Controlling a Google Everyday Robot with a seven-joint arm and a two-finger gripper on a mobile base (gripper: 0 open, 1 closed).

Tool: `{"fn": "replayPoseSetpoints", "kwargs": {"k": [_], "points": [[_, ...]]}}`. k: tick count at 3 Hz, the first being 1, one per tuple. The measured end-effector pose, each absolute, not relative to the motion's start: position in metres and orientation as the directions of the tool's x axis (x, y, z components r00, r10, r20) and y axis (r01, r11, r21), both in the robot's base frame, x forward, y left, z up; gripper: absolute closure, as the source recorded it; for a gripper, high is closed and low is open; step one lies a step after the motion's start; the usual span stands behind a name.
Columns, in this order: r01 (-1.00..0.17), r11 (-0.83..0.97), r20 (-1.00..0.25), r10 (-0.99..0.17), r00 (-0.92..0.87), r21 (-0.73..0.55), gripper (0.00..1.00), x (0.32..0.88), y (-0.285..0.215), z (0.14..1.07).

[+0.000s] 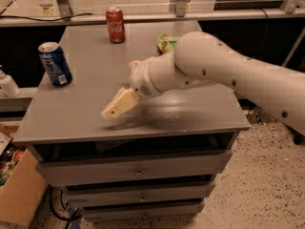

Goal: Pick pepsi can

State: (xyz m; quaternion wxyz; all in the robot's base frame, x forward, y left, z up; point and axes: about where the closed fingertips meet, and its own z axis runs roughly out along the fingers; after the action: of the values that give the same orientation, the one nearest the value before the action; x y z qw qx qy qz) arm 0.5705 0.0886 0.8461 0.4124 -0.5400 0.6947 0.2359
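The cream, wedge-shaped gripper [116, 108] hangs low over the smooth grey desk [190, 113] near its front edge; whether it is open or closed I cannot tell. The dark blue, silver-topped pepsi can [55, 63] stands upright at the left edge, well apart from the gripper. A red Coca-Cola can [115, 25] stands by the back edge.

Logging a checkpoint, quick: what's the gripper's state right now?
Gripper: low over the front of the table, holding nothing; open or closed cannot be told. The pepsi can stands apart from it, near the table's left edge.
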Motion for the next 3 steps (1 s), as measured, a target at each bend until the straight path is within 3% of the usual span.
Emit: {"fn": "replayPoseSetpoints", "kwargs": {"k": [3], "points": [[-0.966,0.257,-0.951,-0.305,-0.046,-0.035,0.00,0.665,0.241,0.852]]}}
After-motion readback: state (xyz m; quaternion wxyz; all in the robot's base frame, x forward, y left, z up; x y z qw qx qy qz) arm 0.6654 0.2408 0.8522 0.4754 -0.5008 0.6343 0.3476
